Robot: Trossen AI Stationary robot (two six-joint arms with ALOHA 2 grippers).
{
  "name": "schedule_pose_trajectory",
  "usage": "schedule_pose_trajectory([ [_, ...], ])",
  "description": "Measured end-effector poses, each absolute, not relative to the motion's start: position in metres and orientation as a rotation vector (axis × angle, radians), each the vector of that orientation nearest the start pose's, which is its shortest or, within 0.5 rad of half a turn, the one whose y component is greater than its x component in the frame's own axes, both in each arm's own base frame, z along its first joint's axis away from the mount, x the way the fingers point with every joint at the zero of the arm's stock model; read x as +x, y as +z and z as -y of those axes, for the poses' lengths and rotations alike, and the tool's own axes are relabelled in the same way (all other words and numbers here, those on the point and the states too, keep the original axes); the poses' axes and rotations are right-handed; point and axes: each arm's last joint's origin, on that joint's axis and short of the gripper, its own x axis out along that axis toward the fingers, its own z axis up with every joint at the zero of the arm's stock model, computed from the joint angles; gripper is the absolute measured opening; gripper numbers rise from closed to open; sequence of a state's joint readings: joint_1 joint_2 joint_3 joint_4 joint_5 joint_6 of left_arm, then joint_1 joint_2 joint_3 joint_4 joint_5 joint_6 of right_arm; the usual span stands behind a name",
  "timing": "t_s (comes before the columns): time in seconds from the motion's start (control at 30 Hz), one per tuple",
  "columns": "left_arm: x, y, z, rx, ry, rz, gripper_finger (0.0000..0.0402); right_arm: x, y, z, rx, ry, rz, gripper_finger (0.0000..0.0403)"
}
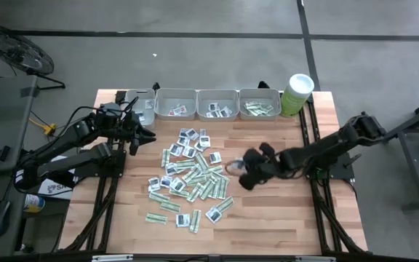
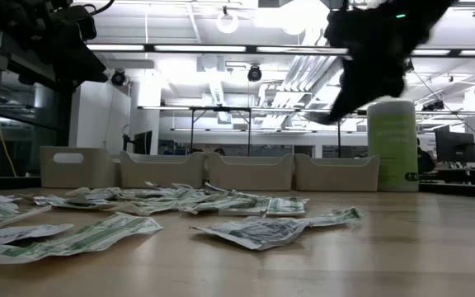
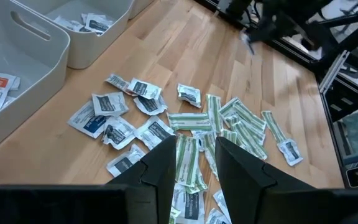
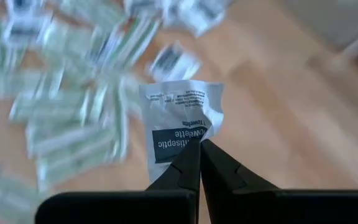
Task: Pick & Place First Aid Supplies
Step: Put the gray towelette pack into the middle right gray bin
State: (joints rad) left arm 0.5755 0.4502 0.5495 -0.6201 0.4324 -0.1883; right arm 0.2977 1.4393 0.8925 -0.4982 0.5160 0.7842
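1. Right pincer (image 4: 199,144) is clamped shut on one squarish white sachet (image 4: 180,127) with a dark label, pinched at an edge so the rest of the packet sticks out past the fingertips. Likely an edge grip because the sachet is flat and thin.
2. In the high view the right pincer (image 1: 247,175) hangs just beside the sachet pile (image 1: 188,178), on the side away from the left arm, lifted off the counter (image 1: 282,218).
3. The pile stays the landmark: dozens of green-white strips and white squares spread loose mid-counter, some overlapping.
4. Four grey trays (image 1: 195,103) sit in a row beyond the pile, at the far edge. Each already holds a few sachets, apparently sorted by type, so the held one probably goes to a matching tray.
5. Green tub (image 1: 295,94) with white lid stands at the end of the tray row, nearer the right arm.
6. Left pincer (image 1: 142,137) waits beside the pile on its own side, near the first tray. In the left wrist view its fingers (image 3: 241,167) stand apart with nothing between them, aimed over the pile.
7. Judgement: pick done, carry to tray is next. Risk is the thin sachet slipping from the edge grip.
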Motion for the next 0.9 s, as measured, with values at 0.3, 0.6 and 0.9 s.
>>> schedule_pose_trajectory([
  [0.3, 0.092, 0.256, -0.045, -0.436, 0.183, -0.443, 0.0112, 0.294, 0.224, -0.006, 0.223, -0.536, -0.642, 0.0000],
  [0.6, 0.092, 0.256, -0.045, -0.444, 0.185, -0.442, 0.0112, 0.299, 0.236, 0.061, 0.087, -0.530, -0.562, 0.0000],
  [0.9, 0.092, 0.256, -0.045, -0.488, 0.201, -0.437, 0.0112, 0.294, 0.230, 0.117, -0.062, -0.512, -0.583, 0.0000],
])
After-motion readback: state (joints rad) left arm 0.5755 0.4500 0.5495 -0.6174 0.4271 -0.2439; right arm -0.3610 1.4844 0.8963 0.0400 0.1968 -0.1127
